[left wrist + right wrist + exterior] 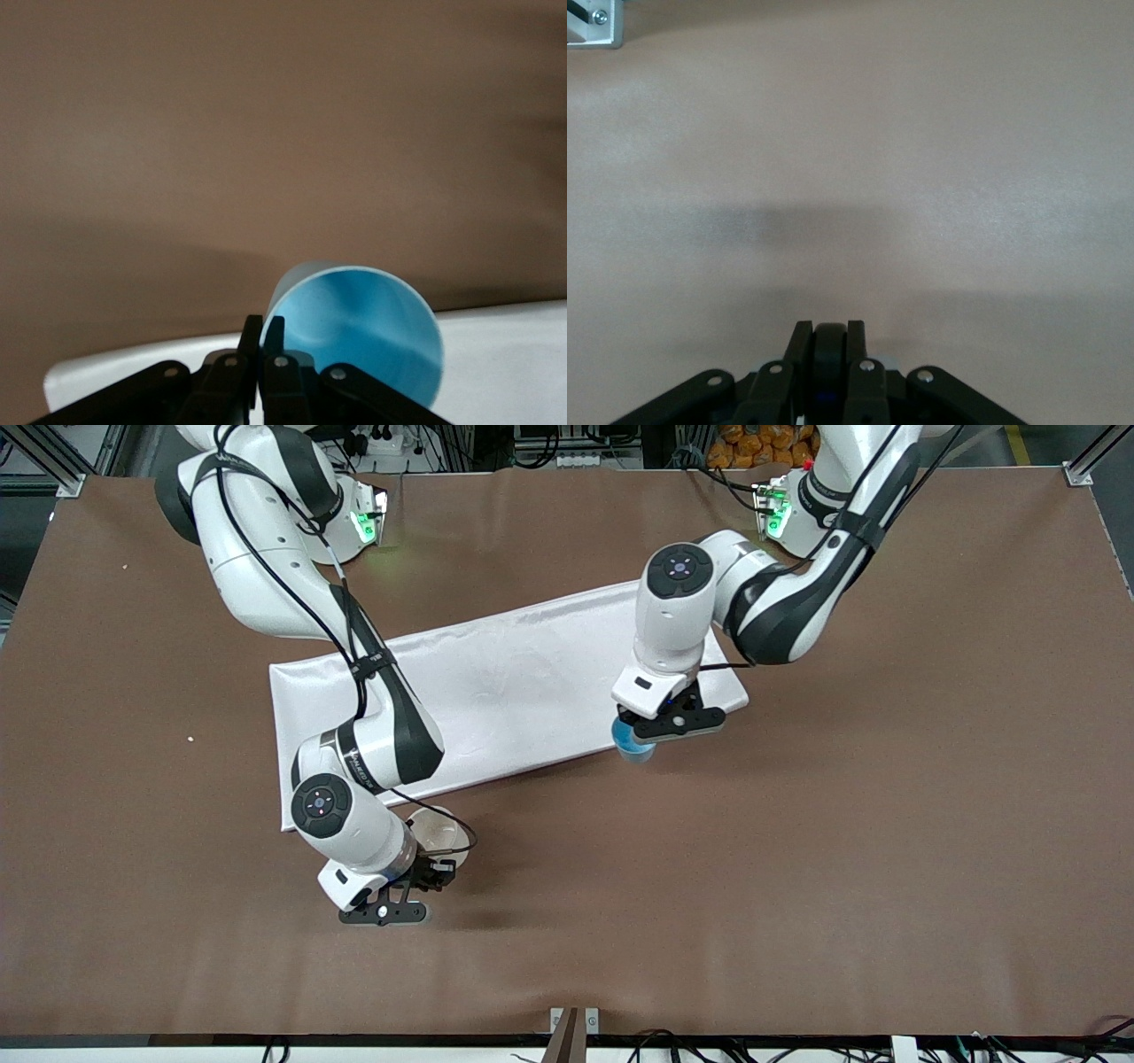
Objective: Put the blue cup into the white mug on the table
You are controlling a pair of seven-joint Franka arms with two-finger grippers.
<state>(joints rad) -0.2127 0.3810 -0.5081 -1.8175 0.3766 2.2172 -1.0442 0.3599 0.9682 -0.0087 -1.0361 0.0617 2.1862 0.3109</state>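
Nearest the front camera, the right gripper (423, 886) pinches the handle (829, 350) of the white mug (436, 834), fingers closed on it; the mug sits on the brown table (797, 886), largely hidden by the wrist. Lettering on the right arm's wrist band is too small to read. Farther off, the left gripper (640, 731) clamps the rim of the blue cup (633, 746), above the near edge of the white cloth (505, 682).

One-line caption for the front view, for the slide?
Left gripper lifts blue cup at the white cloth's edge; right gripper holds white mug by its handle.
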